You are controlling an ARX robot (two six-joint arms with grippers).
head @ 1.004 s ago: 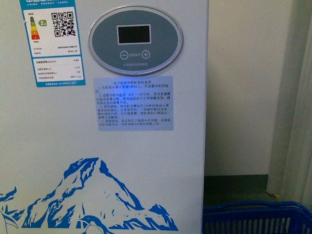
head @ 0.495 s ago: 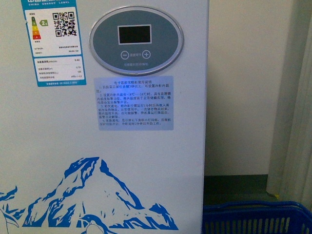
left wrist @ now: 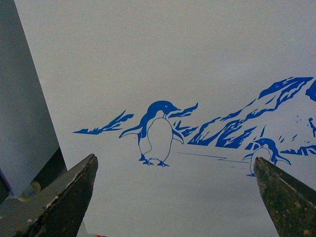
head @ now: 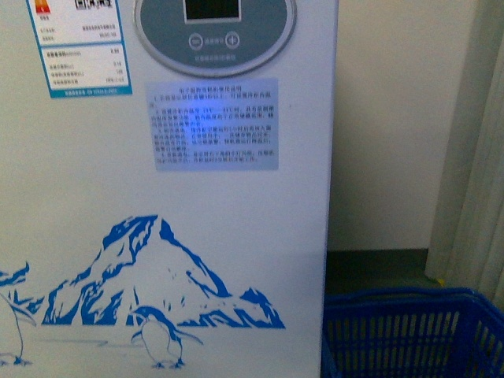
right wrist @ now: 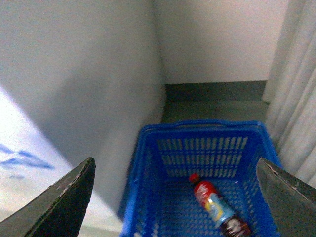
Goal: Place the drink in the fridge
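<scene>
The fridge (head: 173, 236) fills the front view: a white side wall with a blue mountain-and-penguin print, a grey oval control panel and stickers. Its print also shows in the left wrist view (left wrist: 158, 133). The drink (right wrist: 215, 205), a bottle with a red cap and red label, lies on its side in a blue crate (right wrist: 148, 177) in the right wrist view. My right gripper (right wrist: 175, 197) is open and empty above the crate. My left gripper (left wrist: 175, 197) is open and empty, facing the fridge wall. Neither gripper shows in the front view.
The blue crate (head: 409, 331) stands on the dark floor to the right of the fridge, by a cream wall (head: 394, 118). A pale curtain (head: 480, 157) hangs at the far right, also in the right wrist view (right wrist: 296, 98).
The front view has dropped lower: the control panel and stickers slid up, penguins came into view at the bottom, and more of the blue crate shows.
</scene>
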